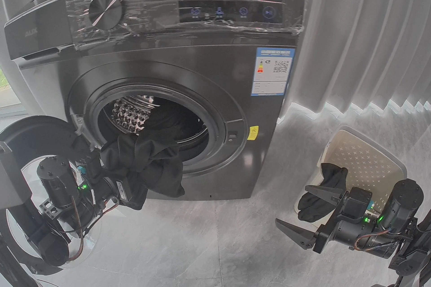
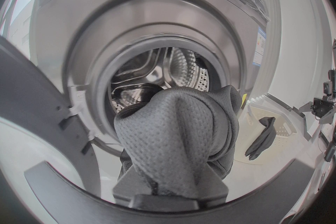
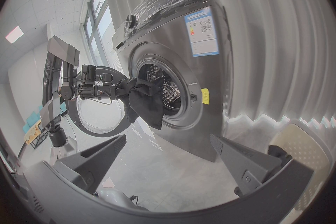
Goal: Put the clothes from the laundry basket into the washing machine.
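A grey front-loading washing machine stands with its round door swung wide to the left. My left gripper is shut on a black garment just in front of the drum opening; the cloth hangs over the opening's lower rim. Seen from the left wrist, the same black garment bulges between the fingers before the metal drum. My right gripper stands open and holds nothing, beside the cream laundry basket, where another black garment drapes over the near edge.
White curtains hang behind and to the right of the machine. Grey tiled floor spreads between the machine and the basket. The open door's glass sits close behind my left arm.
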You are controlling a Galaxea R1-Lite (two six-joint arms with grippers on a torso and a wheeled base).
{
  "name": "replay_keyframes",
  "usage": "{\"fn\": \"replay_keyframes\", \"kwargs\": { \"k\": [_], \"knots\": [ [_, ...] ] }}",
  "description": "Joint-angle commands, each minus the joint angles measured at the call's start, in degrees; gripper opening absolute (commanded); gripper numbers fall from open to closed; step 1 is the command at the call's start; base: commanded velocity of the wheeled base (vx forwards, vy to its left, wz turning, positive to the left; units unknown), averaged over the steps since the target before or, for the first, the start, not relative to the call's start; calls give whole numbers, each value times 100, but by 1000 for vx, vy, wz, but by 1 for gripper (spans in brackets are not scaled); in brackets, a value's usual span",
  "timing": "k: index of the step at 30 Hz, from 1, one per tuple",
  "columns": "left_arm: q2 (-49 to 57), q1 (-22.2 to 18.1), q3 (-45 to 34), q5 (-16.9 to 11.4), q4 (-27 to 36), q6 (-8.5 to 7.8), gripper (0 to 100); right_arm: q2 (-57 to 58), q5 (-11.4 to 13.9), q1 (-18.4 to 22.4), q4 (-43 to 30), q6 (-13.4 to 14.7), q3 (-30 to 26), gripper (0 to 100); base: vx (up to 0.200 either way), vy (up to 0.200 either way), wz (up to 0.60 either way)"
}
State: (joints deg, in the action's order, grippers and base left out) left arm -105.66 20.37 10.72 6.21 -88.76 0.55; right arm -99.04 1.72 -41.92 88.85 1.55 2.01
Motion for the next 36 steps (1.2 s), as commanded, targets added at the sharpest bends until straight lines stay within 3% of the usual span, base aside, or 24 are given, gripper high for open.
{"fn": "replay_keyframes", "kwargs": {
  "k": [1,7,15,27,36],
  "knots": [
    [-25,2,1,12,-1,-2,0,-90,4,105,1,-14,168,100,0,0,0],
    [-43,46,1,21,-1,-2,0,-309,4,492,10,-14,484,100,0,0,0],
    [-52,143,1,21,-1,-2,0,-309,4,492,1,-23,467,100,0,150,0],
    [-34,336,-26,39,-10,-46,0,-318,4,492,1,-23,440,100,0,0,0],
    [-157,802,-34,56,-10,-28,0,-309,4,466,1,-23,423,100,200,0,0]
  ]
}}
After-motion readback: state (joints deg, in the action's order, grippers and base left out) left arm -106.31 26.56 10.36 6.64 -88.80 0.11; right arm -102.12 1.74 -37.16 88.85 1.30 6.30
